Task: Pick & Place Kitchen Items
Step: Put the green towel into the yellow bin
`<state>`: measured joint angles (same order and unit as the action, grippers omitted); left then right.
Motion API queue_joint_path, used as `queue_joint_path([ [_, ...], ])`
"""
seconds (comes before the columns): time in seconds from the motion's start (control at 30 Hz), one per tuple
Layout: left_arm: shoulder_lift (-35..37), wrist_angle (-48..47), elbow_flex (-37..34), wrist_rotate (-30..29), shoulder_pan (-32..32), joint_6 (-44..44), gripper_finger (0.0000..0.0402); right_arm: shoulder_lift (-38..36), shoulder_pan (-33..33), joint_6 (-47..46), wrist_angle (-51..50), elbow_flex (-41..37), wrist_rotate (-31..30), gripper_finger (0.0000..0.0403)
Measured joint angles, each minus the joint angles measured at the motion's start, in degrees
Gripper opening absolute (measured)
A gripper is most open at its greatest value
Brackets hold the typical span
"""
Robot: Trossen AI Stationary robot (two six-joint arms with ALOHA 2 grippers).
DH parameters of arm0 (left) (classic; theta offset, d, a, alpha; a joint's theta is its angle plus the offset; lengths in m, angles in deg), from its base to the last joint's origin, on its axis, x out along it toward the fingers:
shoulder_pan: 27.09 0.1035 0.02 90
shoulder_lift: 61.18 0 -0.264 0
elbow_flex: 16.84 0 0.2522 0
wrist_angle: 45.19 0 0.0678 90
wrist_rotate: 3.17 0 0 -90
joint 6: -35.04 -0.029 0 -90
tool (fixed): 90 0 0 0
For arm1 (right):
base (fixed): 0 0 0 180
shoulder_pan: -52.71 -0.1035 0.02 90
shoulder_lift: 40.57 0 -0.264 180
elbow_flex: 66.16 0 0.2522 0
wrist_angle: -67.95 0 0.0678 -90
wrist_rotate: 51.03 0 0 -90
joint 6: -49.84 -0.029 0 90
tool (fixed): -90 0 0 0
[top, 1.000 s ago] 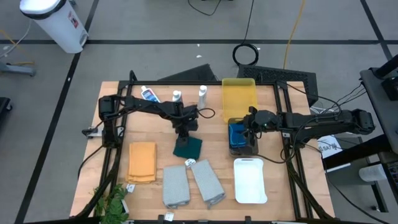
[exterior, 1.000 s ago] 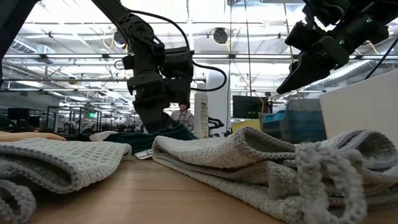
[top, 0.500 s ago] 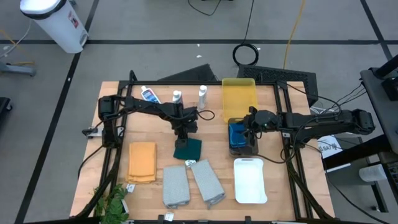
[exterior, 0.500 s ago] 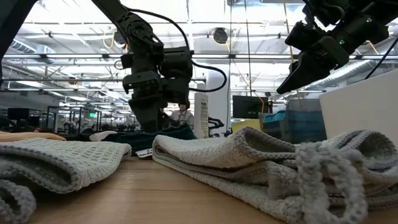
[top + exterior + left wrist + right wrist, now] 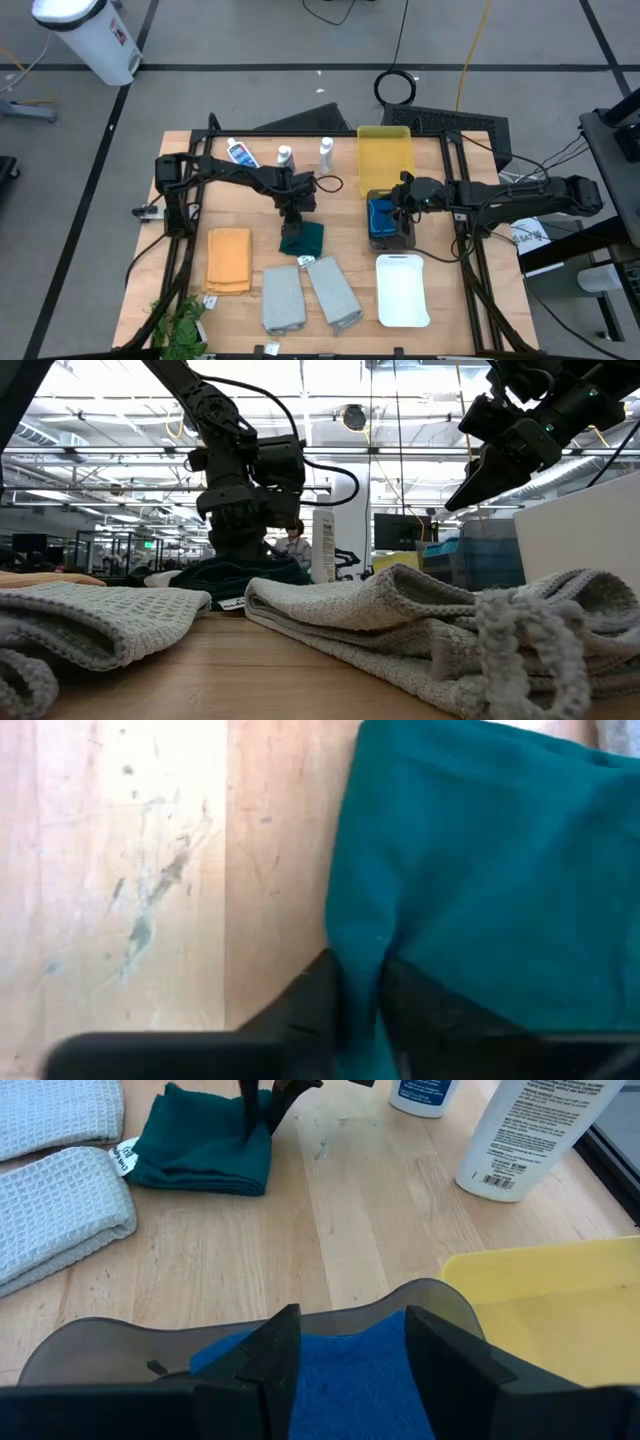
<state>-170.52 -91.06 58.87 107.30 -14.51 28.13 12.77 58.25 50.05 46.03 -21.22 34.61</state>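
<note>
Green, soft square cloth (image 5: 301, 238) lies mid-table on the pale wood table (image 5: 180, 260), just above the 2 grey waffle-weave towels (image 5: 305, 292). Left gripper (image 5: 293, 215) is down on its upper edge, jaws pinched on a raised fold of fabric. Cloth looks light & limp: it'll drape and bunch, so an edge pinch w/ a high lift suits. Right gripper (image 5: 402, 203) hovers over a blue cloth (image 5: 381, 217) in the dark grey tray (image 5: 397, 243), jaws apart, holding nothing.

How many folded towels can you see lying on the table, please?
4: an orange towel near the front left, two grey towels side by side at the front centre, and the green one mid-table. None appears hidden.
</note>
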Motion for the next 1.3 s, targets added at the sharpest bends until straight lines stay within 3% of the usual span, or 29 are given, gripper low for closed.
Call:
queue_joint_path([
  [0.1,0.0,0.7,0.0,-0.8,-0.1,-1.1,0.0015,0.0,0.0,0.0,0.0,0.0,0.0,0.016],
  [0.27,0.9,0.5,0.2,-4.2,-0.9,-0.8,0.0015,0.0,0.0,0.0,0.0,0.0,0.0,0.016],
  [0.33,2.5,0.5,0.5,-8.8,-2.1,-0.1,0.0008,0.0,0.0,0.0,0.0,0.0,0.0,0.016],
  [0.53,10.2,0.3,2.9,-30.9,-7.3,-0.5,0.001,0.0,0.0,0.3,0.6,0.0,0.0,0.016],
  [0.77,16.2,8.3,3.8,-47.1,-13.7,-2.3,0.001,0.0,0.0,0.1,5.7,0.0,0.0,0.016],
  [0.97,15.4,12.7,3.9,-48.2,-16.3,-3.9,0.0008,0.5,0.0,-3.8,17.9,0.0,0.0,0.0166],
  [1.1,14.8,12.8,3.9,-48.2,-16.5,-3.6,0.001,2.3,0.0,0.4,26.7,0.9,0.1,0.0198],
  [1.3,14.6,12.8,3.9,-47.7,-15.4,-1.4,0.0011,8.9,0.0,0.6,21.2,9.7,0.3,0.0274],
])
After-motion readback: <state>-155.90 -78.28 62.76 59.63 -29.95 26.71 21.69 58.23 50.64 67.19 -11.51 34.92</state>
